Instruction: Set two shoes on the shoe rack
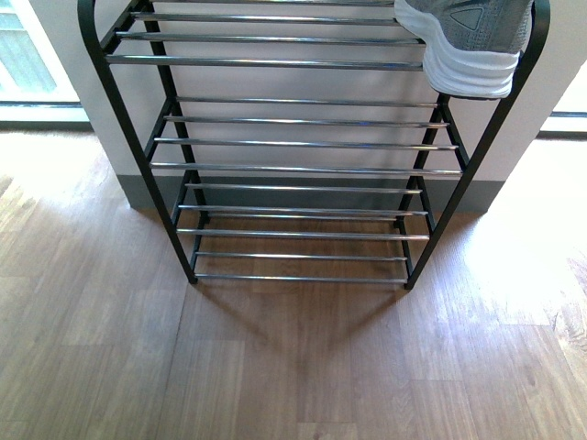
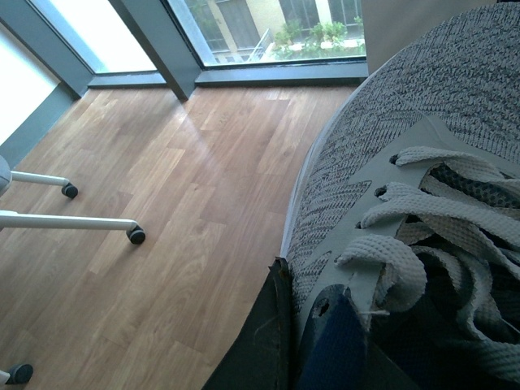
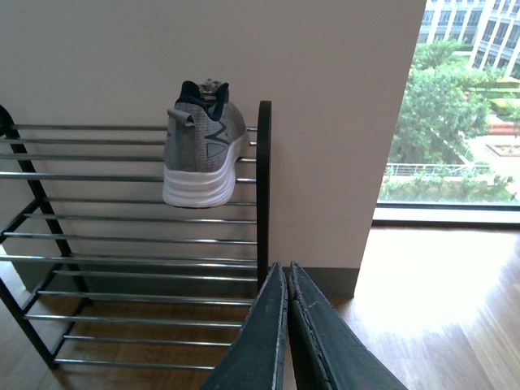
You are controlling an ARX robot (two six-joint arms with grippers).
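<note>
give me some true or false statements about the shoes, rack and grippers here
1. A grey sneaker sits on the top tier of the shoe rack, at its right end. True.
2. The right gripper holds a shoe. False: its fingers are shut together with nothing between them.
3. A second sneaker is held at the left gripper, above the wooden floor. True.
4. A shoe stands on the rack's bottom tier. False: the only racked one is on the top tier.

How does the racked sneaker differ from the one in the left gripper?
The racked sneaker sits on the top bars of the shoe rack, heel overhanging, touched by no gripper. The held sneaker is off the rack, clamped in the left gripper over the floor. Both are grey knit.
</note>
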